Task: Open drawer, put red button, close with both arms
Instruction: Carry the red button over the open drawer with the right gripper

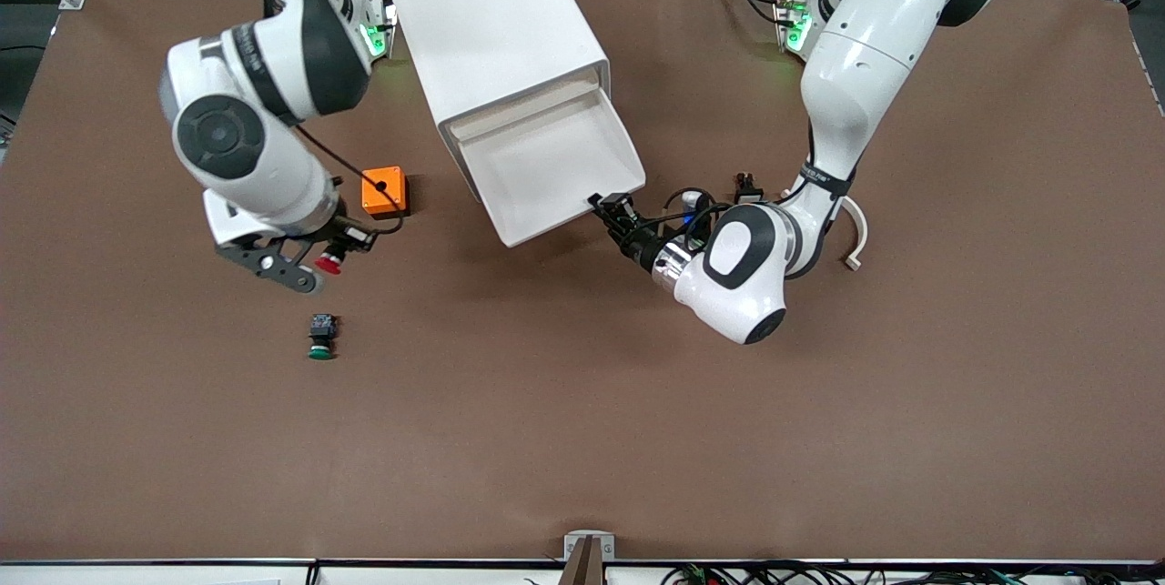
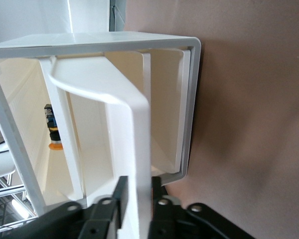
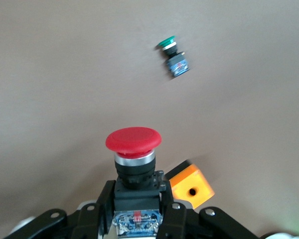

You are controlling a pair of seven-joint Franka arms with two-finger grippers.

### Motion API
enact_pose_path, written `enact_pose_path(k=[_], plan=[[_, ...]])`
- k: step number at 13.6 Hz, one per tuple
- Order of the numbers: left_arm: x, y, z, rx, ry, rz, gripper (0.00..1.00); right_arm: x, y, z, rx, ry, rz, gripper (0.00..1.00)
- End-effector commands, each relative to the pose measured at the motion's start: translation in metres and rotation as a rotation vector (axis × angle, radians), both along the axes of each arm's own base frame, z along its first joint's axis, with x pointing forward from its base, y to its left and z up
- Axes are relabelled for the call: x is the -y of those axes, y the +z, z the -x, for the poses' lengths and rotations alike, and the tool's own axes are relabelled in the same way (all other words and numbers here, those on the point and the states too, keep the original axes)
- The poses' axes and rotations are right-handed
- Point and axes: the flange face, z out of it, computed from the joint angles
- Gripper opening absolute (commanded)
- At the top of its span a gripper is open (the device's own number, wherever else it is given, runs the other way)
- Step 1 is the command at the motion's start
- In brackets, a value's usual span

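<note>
The white cabinet [image 1: 491,30] lies at the back of the table with its drawer [image 1: 546,157] pulled open and an orange-capped button showing inside. My left gripper [image 1: 608,206] is at the drawer's front corner. In the left wrist view its fingers [image 2: 120,194] sit on both sides of the white handle [image 2: 132,129], shut on it. My right gripper [image 1: 337,250] hangs over the table toward the right arm's end, beside the orange box. It is shut on the black-and-blue body of the red button [image 1: 329,265], whose red cap [image 3: 133,139] points away from the gripper [image 3: 138,199].
An orange box [image 1: 383,191] with a hole stands beside the cabinet. A green-capped button [image 1: 320,337] lies on its side nearer the front camera. A small black part [image 1: 747,186] and a white hook [image 1: 854,244] lie by the left arm.
</note>
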Motion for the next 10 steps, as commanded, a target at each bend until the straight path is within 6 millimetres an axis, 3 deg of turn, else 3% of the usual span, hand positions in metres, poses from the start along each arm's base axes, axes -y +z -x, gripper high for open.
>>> enact_pose_path(k=[1,4,6,7,10], plan=[[-0.001,0.01,-0.01,0.011,0.016,0.038,1.0,-0.048,0.019,0.015,0.05,-0.108,0.012,0.13],[-0.016,0.032,-0.031,0.06,0.035,0.044,1.0,-0.102,0.03,0.04,0.078,-0.231,-0.018,0.13],[-0.046,0.04,-0.055,0.089,0.087,0.04,1.0,-0.133,0.016,0.053,-0.001,-0.34,-0.092,0.13],[-0.071,0.042,-0.071,0.11,0.123,0.029,1.0,-0.146,0.012,0.056,-0.026,-0.379,-0.142,0.13],[-0.121,0.045,-0.098,0.178,0.176,0.033,1.0,-0.172,-0.004,0.064,-0.043,-0.466,-0.181,0.1]])
